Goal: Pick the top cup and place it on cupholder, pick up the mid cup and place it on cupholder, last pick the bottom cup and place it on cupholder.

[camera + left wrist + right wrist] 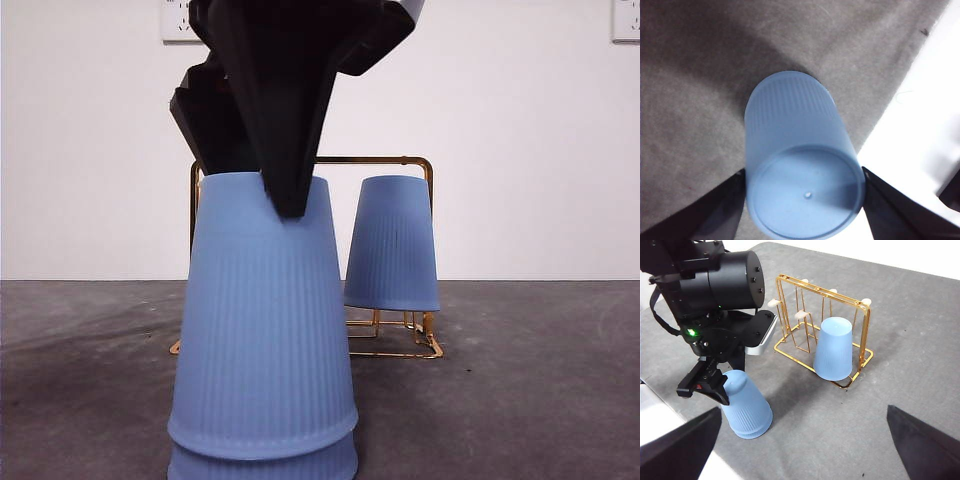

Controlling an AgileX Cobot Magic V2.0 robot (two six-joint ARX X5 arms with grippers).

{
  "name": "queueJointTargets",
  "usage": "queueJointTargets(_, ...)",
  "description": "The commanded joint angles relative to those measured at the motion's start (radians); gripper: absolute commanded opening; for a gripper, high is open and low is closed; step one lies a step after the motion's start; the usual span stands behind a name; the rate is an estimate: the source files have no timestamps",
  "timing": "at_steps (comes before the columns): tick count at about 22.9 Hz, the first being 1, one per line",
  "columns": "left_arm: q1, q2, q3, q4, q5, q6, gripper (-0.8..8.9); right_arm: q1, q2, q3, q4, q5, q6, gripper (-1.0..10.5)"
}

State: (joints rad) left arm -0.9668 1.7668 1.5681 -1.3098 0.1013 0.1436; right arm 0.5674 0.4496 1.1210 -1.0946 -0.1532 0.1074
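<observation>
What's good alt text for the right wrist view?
The left claw grips the top of two stacked, upside-down blue cups on a gray table. Beside it, a gold wire cupholder already holds one inverted blue cup.

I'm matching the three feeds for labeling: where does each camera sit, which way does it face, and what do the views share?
Front view: low at table height, looking level at the stacked cups, the cupholder behind; a dark arm descends from above.
Left wrist view: looks down on the stack's top cup between the left gripper jaws.
Right wrist view: high, overlooking the table; open right gripper jaws at the bottom corners, left arm at the stack.
Shared: stack, all three.
</observation>
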Motion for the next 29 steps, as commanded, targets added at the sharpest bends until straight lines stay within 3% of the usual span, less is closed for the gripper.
queueJointTargets(1,-0.012,0.018,0.030,-0.001,0.002,0.013,3.00,0.005,0.005,0.010,0.010,0.004,-0.011,5.6)
queueJointTargets(6,-0.012,0.018,0.047,-0.005,-0.001,0.013,2.97,0.005,0.005,0.010,0.010,0.004,-0.010,5.6)
queueJointTargets(9,-0.012,0.018,0.054,-0.012,-0.001,0.013,2.38,0.005,0.005,0.010,0.010,0.004,-0.010,5.6)
queueJointTargets(15,-0.012,0.018,0.055,-0.030,-0.051,0.013,2.39,0.005,0.005,0.010,0.010,0.004,-0.010,5.6)
queueJointTargets(29,-0.012,-0.069,0.163,-0.083,-0.053,0.001,2.39,0.005,0.005,0.010,0.010,0.023,-0.010,5.6)
